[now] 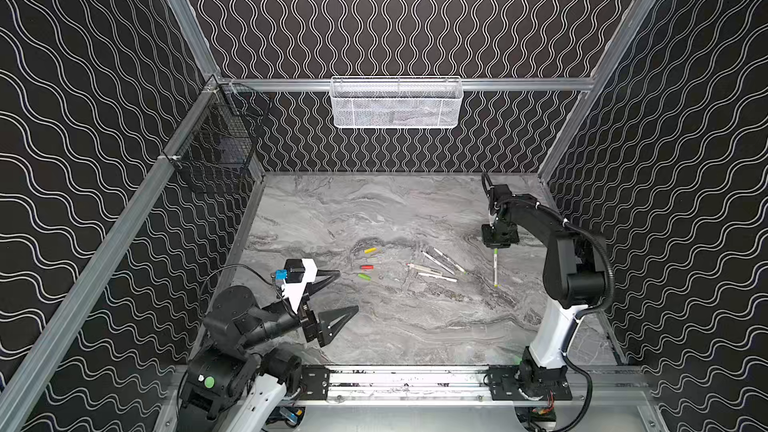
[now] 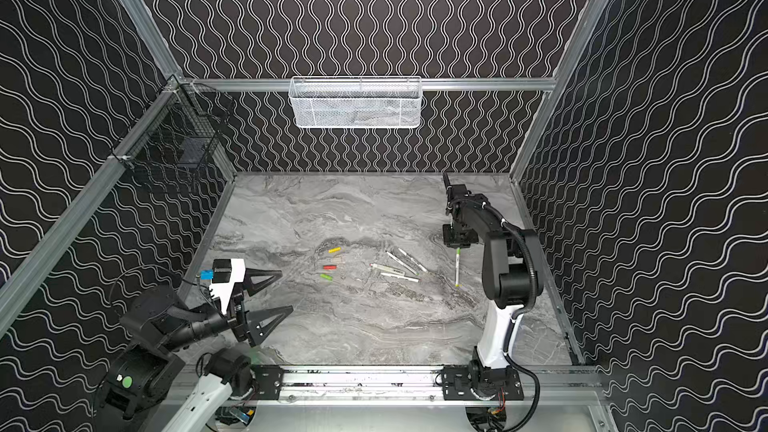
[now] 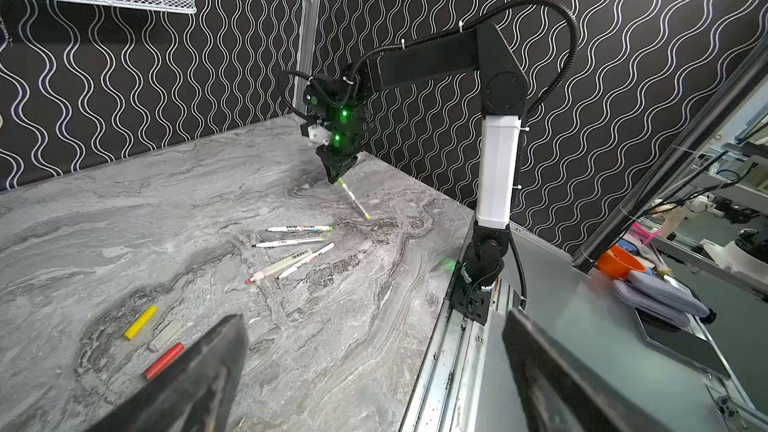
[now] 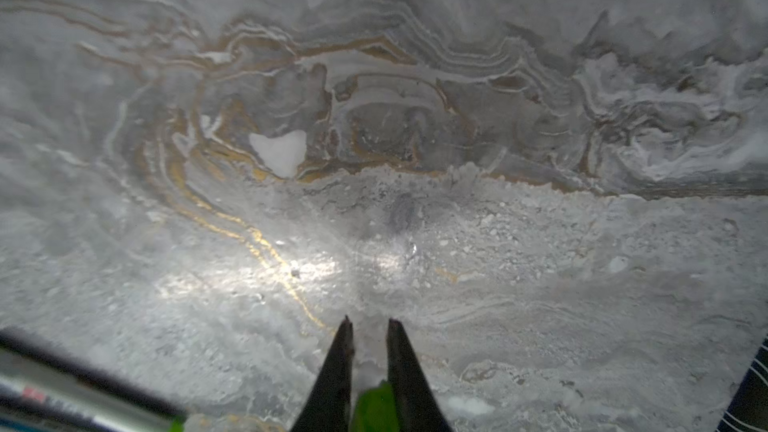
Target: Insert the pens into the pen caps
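Currently: right hand (image 1: 495, 246) pinches slim white pen (image 1: 496, 268) by its green end, tilted, lower tip near grey marble table (image 1: 374, 326); left hand (image 1: 348, 290) gapes wide beside stubby coloured plastic caps (image 1: 366, 267). Advisable: steady the barrel before capping.

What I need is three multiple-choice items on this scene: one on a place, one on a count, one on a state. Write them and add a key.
1. In both top views, the yellow cap lies: A) left of the loose pens B) right of them C) in the white basket.
2. Pens lying flat in that group: A) two B) four C) six.
3. The left gripper is: A) open and empty B) shut on the red cap C) shut on a pen.
Key: 1 A, the yellow cap sits left of the loose pens on the table; 2 B, four barrels show apart in the left wrist view; 3 A, its jaws stand wide apart with nothing between them.
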